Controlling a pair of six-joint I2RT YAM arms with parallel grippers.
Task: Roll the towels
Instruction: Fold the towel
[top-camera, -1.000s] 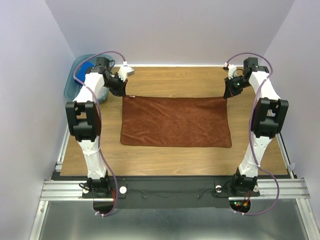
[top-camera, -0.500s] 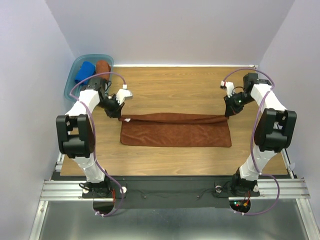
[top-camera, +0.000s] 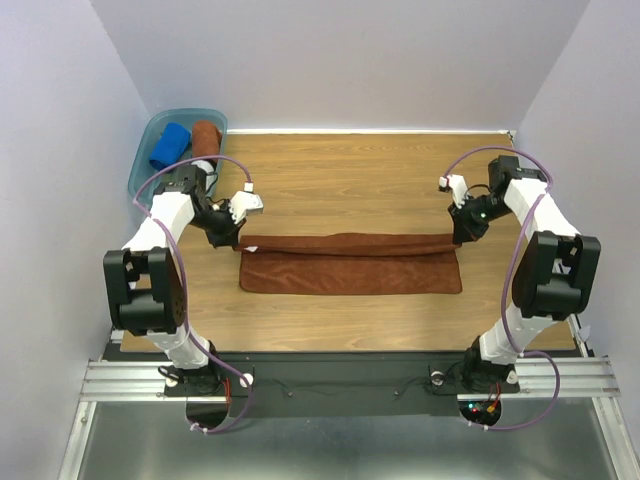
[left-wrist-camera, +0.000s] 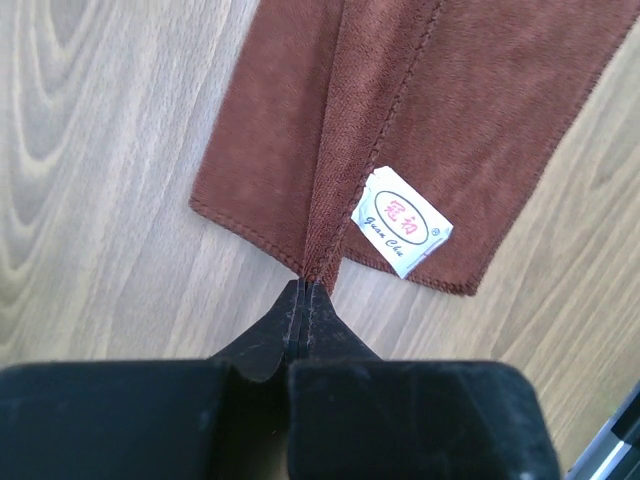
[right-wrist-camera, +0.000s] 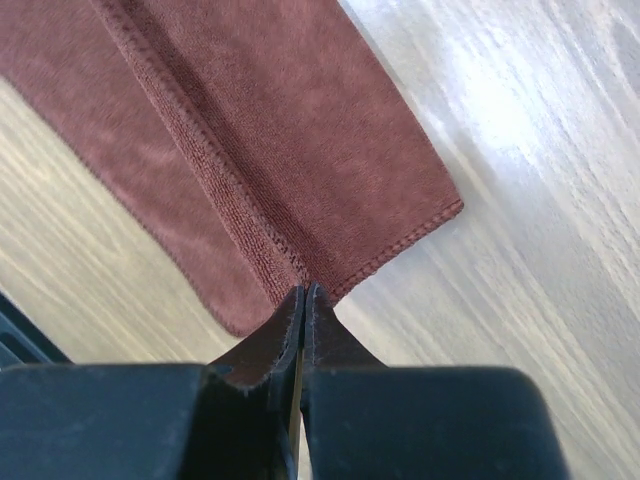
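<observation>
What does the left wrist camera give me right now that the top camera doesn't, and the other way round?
Only the left wrist view shows the white label sewn at the towel's corner with its printing legible, and the left gripper with jaws pinched shut on the folded edge. Only the top view shows the right gripper at the opposite corner, the blue tub with rolled towels inside at the far left, and the full fold line across the towel. Both show the brown towel lying on the wooden table.
</observation>
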